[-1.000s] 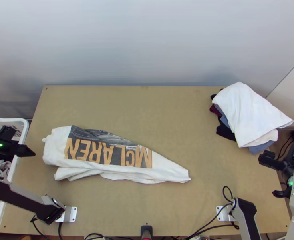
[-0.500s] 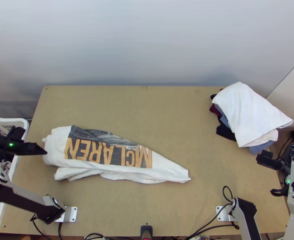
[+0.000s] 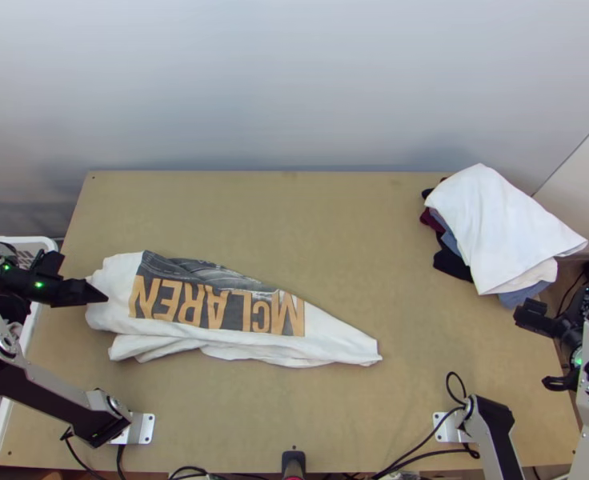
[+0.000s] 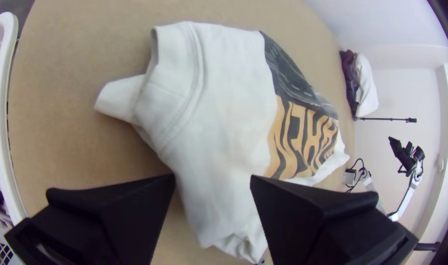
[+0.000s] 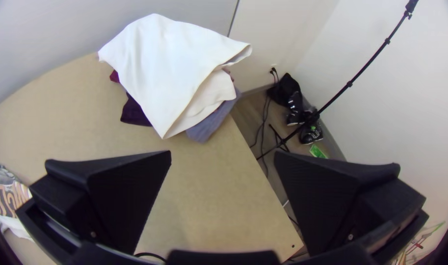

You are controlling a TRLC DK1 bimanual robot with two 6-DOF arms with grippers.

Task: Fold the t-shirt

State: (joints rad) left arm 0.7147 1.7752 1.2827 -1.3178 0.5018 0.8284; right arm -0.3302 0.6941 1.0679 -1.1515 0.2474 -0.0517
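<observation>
My left gripper (image 3: 85, 277) is open over the left end of the white t-shirt (image 3: 338, 332). The shirt lies as a long folded strip, dark and orange print up, narrowing toward the right. In the left wrist view the shirt's collar end (image 4: 179, 93) lies beyond the open left gripper (image 4: 212, 177), with white cloth between and below its fingers. Past the table's right edge, apart from the shirt, my right gripper (image 3: 533, 350) stands open; in the right wrist view nothing is between the fingers of the right gripper (image 5: 223, 154).
A pile of clothes (image 3: 498, 228), white cloth on top and darker pieces beneath, sits at the table's back right. A white basket (image 3: 45, 276) holding cloth stands by the left edge. Bare tabletop (image 3: 294, 216) shows behind the shirt. Cables (image 3: 422, 452) run along the near edge.
My left gripper has moved right, from beside the shirt to over its left end. The right gripper has shifted very slightly left. Shirt and pile lie as before.
</observation>
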